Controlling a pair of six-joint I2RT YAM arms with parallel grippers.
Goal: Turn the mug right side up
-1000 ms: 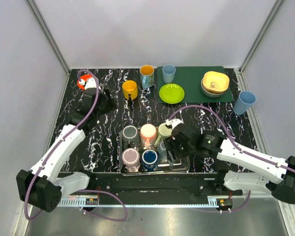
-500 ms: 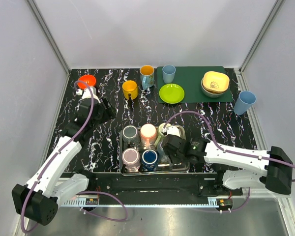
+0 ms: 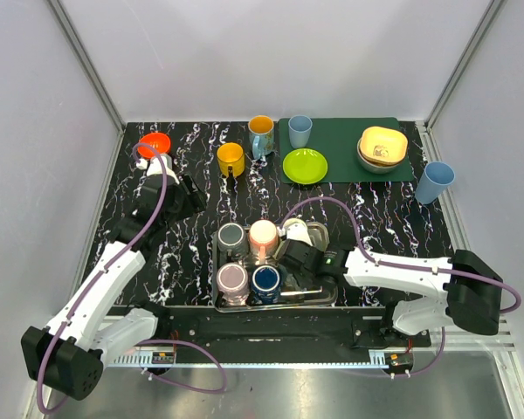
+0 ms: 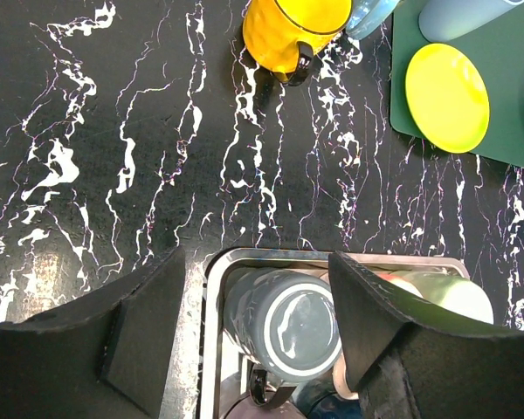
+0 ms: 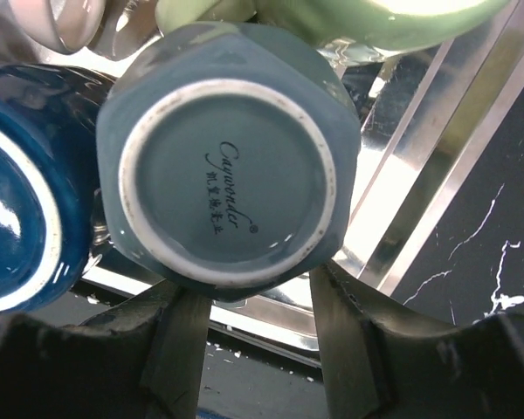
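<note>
Nearest, at the front of the black marbled table (image 3: 419, 229), a metal tray (image 5: 437, 201) is seen, packed with mugs. The grey-blue mug (image 5: 227, 188) is stood upside down in the tray's right half, its printed base turned up, and the right gripper (image 5: 255, 301) is closing onto it — its fingers have not gripped it yet. A dark blue mug (image 5: 17, 209) is set just to its left, also base up, and a pale green mug (image 5: 358, 17) is found just beyond it.

In the tray's far row a dark grey mug (image 4: 288, 323) is stood base up, beside a pink mug (image 3: 263, 234). The left gripper (image 4: 258, 288) is held above the tray's far-left corner, its fingers spread wide and nothing caught between them.

Farther out on the bare table a yellow mug (image 4: 293, 30) is placed upright. At the far edge a green mat (image 3: 345, 140) is laid — a lime plate (image 3: 305, 166), a blue cup (image 3: 299, 131) and a yellow bowl (image 3: 383, 144) are carried on it.
</note>
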